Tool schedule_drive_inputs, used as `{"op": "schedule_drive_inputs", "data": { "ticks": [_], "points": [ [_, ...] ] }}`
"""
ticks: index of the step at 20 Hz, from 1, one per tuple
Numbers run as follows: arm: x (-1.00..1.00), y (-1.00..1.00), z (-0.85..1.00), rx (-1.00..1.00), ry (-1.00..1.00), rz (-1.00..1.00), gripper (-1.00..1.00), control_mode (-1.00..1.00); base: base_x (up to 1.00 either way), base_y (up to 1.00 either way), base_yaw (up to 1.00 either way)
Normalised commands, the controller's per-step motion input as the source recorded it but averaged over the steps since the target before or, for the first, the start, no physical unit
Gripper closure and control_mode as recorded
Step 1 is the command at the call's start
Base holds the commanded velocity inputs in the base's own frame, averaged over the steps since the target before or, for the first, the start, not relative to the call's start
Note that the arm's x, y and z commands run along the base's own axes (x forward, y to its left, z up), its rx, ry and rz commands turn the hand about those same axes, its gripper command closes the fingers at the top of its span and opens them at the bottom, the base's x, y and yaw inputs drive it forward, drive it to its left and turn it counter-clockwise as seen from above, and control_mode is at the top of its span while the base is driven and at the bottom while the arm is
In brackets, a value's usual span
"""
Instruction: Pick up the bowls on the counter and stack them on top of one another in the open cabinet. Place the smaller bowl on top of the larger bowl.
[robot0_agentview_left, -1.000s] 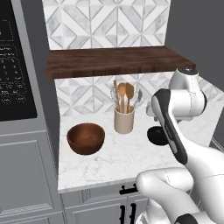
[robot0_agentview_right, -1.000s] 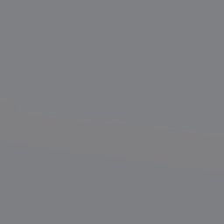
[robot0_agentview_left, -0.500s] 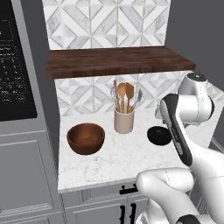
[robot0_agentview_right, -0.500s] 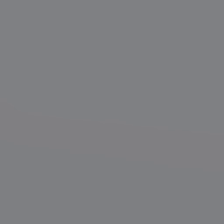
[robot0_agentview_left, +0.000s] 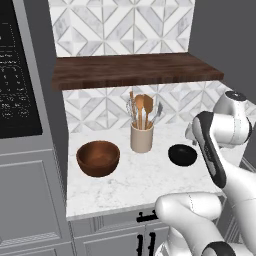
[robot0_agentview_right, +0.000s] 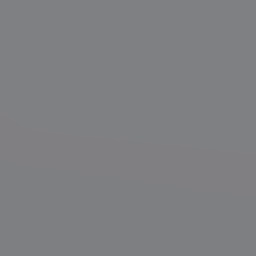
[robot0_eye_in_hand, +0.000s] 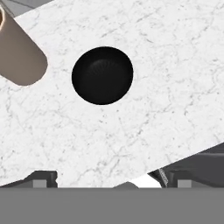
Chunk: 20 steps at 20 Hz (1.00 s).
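The small glossy black bowl (robot0_agentview_left: 182, 155) (robot0_eye_in_hand: 102, 75) rests upright on the white marble counter (robot0_agentview_left: 140, 177), right of centre. At the counter's left sits the large reddish-brown wooden bowl (robot0_agentview_left: 98, 157). Above both runs the bare dark wood shelf board (robot0_agentview_left: 135, 70) along the tiled wall. My gripper (robot0_eye_in_hand: 111, 178) hovers high over the counter, to the right of the black bowl, looking down on it. It is open: its fingertips (robot0_eye_in_hand: 43, 177) stand wide apart with nothing between them. In the left base view the white arm hides the gripper.
A beige utensil holder (robot0_agentview_left: 141, 137) (robot0_eye_in_hand: 17, 54) with wooden spoons stands between the two bowls, near the wall. A black oven panel (robot0_agentview_left: 17, 95) and a grey cabinet column bound the counter's left side. The right base view is blank grey.
The arm has swung to the right and slightly down, away from the shelf's end. It no longer covers the black bowl, which now shows whole. Neither bowl has moved.
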Motion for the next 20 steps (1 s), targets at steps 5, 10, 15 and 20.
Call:
{"op": "schedule_drive_inputs", "data": {
  "ticks": [5, 10, 15, 20],
  "points": [
    [0.36, -0.12, -0.27, 0.0, 0.0, 0.0, -1.0, -1.0, 0.0, 0.0, 0.0],
    [0.37, -0.18, -0.22, 0.02, 0.01, 0.0, -1.0, -1.0, 0.0, 0.0, 0.0],
    [0.27, -0.27, -0.19, 0.05, 0.0, 0.0, -1.0, -1.0, 0.0, 0.0, 0.0],
    [0.37, -0.03, -0.24, 0.03, 0.0, 0.0, -1.0, -1.0, 0.0, 0.0, 0.0]
  ]
}}
